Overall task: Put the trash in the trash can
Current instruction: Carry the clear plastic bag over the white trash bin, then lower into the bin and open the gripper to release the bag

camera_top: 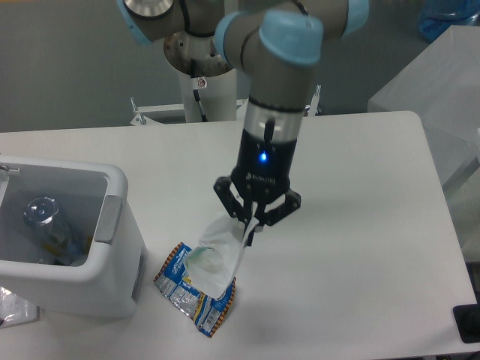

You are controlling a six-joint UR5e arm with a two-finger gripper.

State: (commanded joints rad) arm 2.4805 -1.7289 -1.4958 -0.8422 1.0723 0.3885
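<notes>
Camera view: the gripper (253,227) hangs above the table (360,225), its fingers clamped on the top edge of the clear plastic wrapper (217,253), which dangles toward seven o'clock from it. The wrapper's lower end overlaps the blue foil snack bag (191,292) lying flat on the table; whether they touch cannot be told. At nine o'clock from the bag stands the white trash can (112,247), well apart from the gripper. Inside it lies a clear plastic bottle (41,214) beside some yellowish scrap.
</notes>
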